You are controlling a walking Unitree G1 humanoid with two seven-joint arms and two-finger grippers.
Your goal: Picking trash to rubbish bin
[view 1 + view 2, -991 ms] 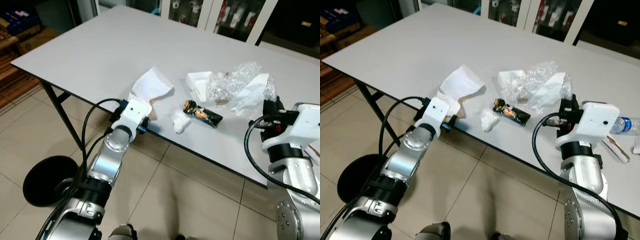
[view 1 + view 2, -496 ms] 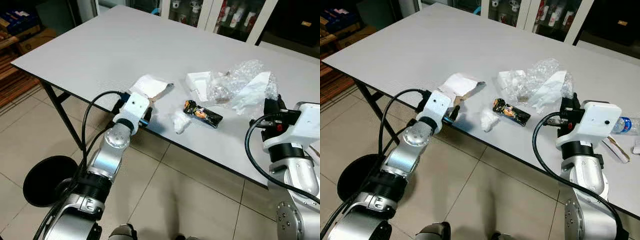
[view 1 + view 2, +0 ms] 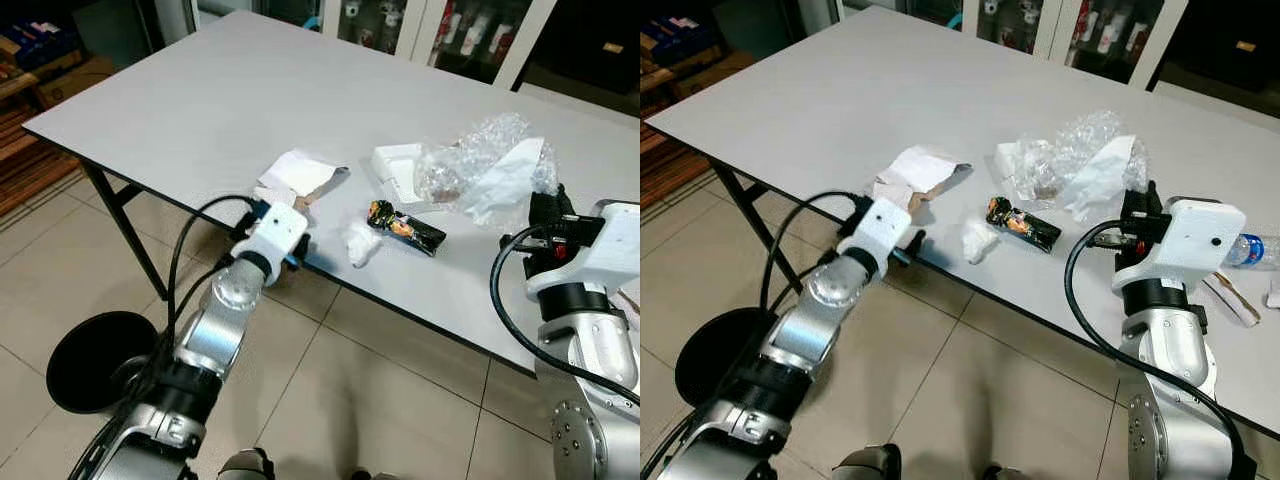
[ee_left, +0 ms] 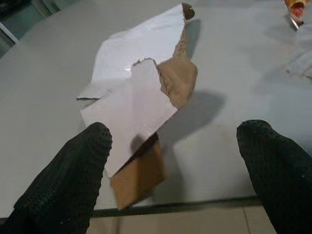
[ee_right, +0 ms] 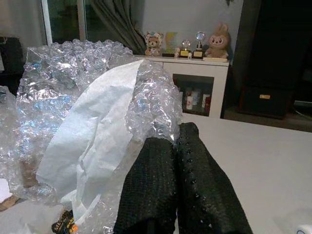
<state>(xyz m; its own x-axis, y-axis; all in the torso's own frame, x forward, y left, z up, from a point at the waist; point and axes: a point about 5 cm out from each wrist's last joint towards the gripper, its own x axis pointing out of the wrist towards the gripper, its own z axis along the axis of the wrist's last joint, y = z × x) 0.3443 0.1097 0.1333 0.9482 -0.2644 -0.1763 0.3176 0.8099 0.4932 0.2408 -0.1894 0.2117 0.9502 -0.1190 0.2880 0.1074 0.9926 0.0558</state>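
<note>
The robot stands at the near edge of the long grey table (image 3: 200,100), both arms up over the litter. The left gripper (image 4: 180,175) sits at the table's edge with its two black fingers (image 4: 68,180) spread wide, holding nothing. Right in front of them lies the torn white-and-brown piece of cardboard (image 4: 141,97), one corner hanging just over the edge, between the fingers but not touched by either.

Over on the right, the right gripper (image 5: 168,151) has its fingers pressed tight together, and they are pinched on the crumpled sheet of clear bubble wrap (image 3: 480,150), which bunches up above the table with a white tissue-like sheet (image 5: 92,141) folded into it. The bundle is lifted at the gripper end, its far side reaching towards the white foam tray (image 3: 400,170).

Between the two arms, on the table, lie a dark printed snack wrapper (image 3: 405,228) and, just beside it, a small white crumpled wad of paper (image 3: 358,243), close to the near edge.

Down on the tiled floor (image 3: 350,390), to the robot's left, sits the round black rubbish bin (image 3: 95,360), well apart from the table's litter, beside the black table leg (image 3: 125,235).
</note>
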